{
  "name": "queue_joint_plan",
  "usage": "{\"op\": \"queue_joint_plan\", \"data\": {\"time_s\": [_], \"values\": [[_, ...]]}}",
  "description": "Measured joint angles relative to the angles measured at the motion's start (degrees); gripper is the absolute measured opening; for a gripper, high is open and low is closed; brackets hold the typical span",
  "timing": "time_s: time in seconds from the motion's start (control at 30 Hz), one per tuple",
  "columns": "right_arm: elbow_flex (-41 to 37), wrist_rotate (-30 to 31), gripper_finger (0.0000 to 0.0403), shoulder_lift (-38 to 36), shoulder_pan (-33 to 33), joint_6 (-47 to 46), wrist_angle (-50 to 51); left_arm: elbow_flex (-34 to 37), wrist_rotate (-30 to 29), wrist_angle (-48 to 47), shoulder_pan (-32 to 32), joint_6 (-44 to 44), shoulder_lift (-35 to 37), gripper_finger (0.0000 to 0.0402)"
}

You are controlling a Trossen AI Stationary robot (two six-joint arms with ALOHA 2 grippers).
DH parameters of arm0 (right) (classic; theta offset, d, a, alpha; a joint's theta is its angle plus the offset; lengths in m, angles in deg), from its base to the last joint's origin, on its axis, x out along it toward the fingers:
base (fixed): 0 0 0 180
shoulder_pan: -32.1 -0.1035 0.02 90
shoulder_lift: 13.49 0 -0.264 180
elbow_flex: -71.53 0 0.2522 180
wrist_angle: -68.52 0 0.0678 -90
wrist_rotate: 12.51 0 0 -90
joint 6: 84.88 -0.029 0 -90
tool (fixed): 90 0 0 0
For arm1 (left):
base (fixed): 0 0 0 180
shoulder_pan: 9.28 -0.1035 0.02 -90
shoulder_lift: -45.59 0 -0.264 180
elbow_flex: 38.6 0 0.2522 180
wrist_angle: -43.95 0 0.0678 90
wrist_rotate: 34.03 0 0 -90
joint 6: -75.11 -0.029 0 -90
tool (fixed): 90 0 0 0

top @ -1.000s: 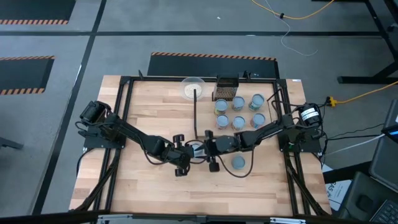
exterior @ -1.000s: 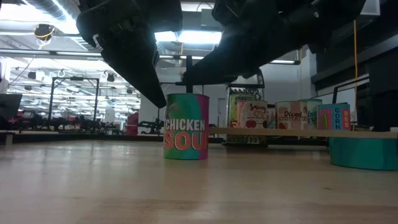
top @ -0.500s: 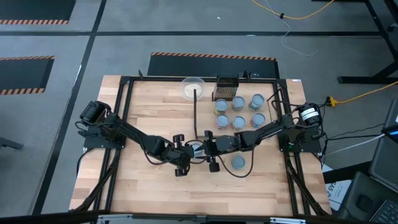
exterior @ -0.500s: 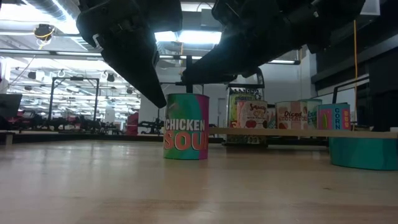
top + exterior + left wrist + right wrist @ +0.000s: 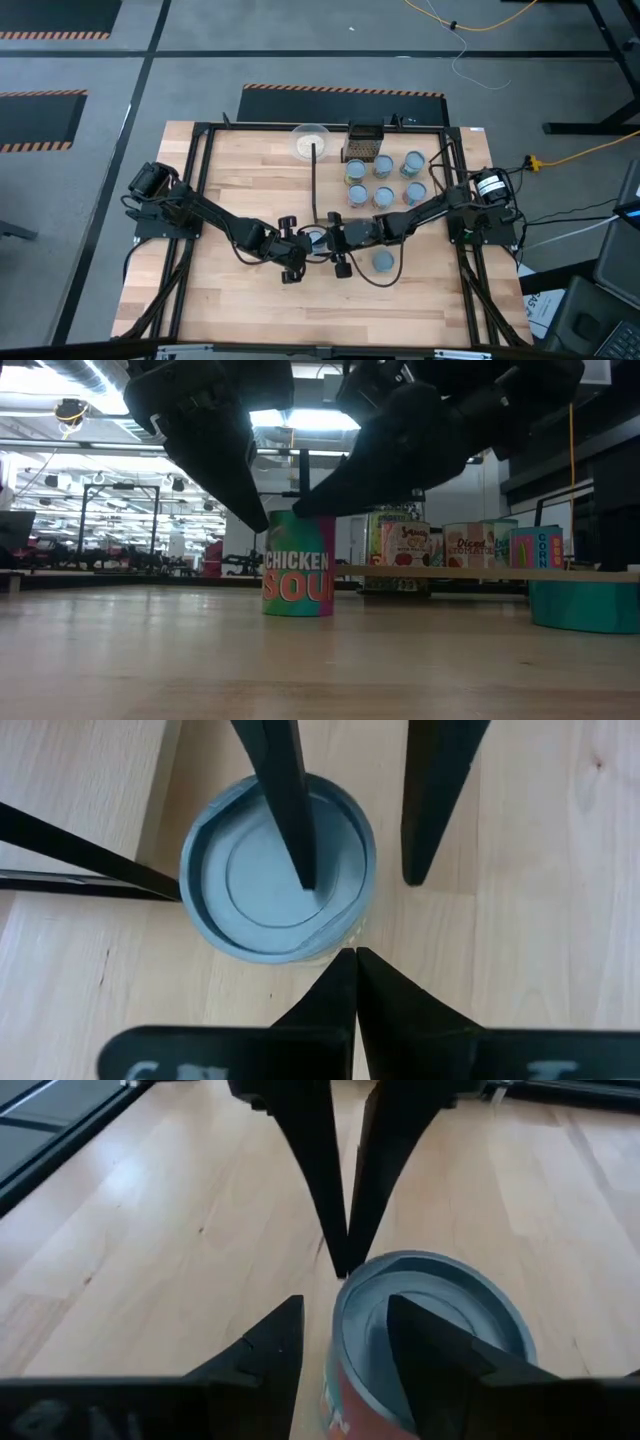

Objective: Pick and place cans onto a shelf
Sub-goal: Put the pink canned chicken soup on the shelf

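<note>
My fingers (image 5: 290,1350) look like matt black plastic, smooth; the can (image 5: 277,870) below has a dull blue-grey metal lid with pressed rings and a glossy printed label (image 5: 298,574); the table (image 5: 540,900) is pale wood, smooth, satin, with fine grain.

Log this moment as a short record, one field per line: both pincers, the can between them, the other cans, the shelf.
left pincer: shut, tips beside the soup can, above the table's middle
right pincer: open, one finger over the can's top, one outside its rim; not gripping
soup can: upright on the table, labelled chicken soup
shelf: carries six cans in two rows
lone can: upright on the table, near the right arm
bowl: at the far edge
</note>
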Motion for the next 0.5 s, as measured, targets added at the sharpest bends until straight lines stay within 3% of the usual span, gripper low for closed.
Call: {"op": "queue_joint_plan", "data": {"time_s": [0.27,0.5], "values": [[0.15,0.15,0.0145,0.80,0.00,0.05,-0.54,0.00,0.00,0.09,0.00,0.00,0.00,0.0000],[0.15,0.26,0.0094,0.84,0.02,0.02,-0.31,0.00,0.00,0.13,0.00,0.00,0.00,0.0000]]}}
